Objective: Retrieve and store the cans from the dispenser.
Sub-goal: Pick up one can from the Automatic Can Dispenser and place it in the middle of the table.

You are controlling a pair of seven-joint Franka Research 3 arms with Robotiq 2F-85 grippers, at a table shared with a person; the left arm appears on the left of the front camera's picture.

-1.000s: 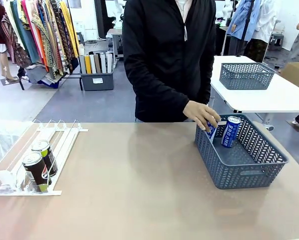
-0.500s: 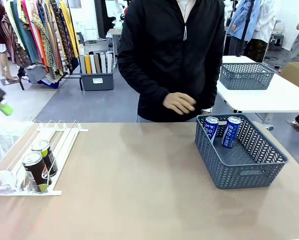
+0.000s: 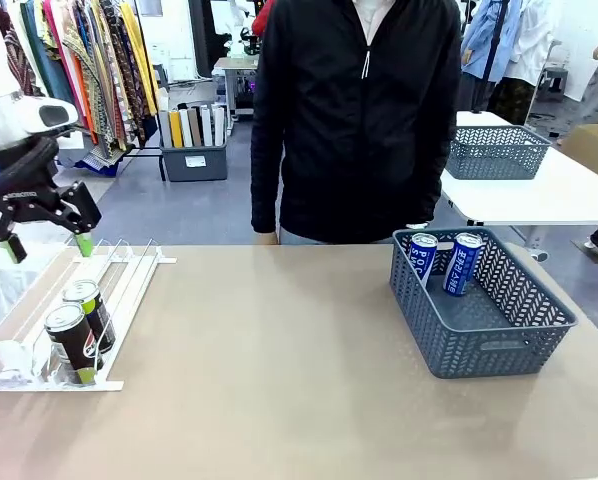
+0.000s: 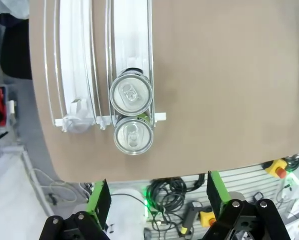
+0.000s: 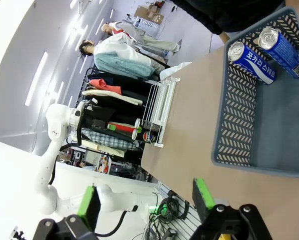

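Left gripper (image 3: 46, 244), jaws spread, hovers above the dispenser (image 3: 131, 275) at the table's left edge. Two dark cans (image 3: 79, 322) stand upright at its low end, seemingly straight below. The right gripper (image 5: 145, 197), likewise spread, is well apart.

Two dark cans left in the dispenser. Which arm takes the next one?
Left. The left gripper hangs open right by the dispenser, looking down on its two dark cans. The right gripper, also open, sits by the basket, across the table.
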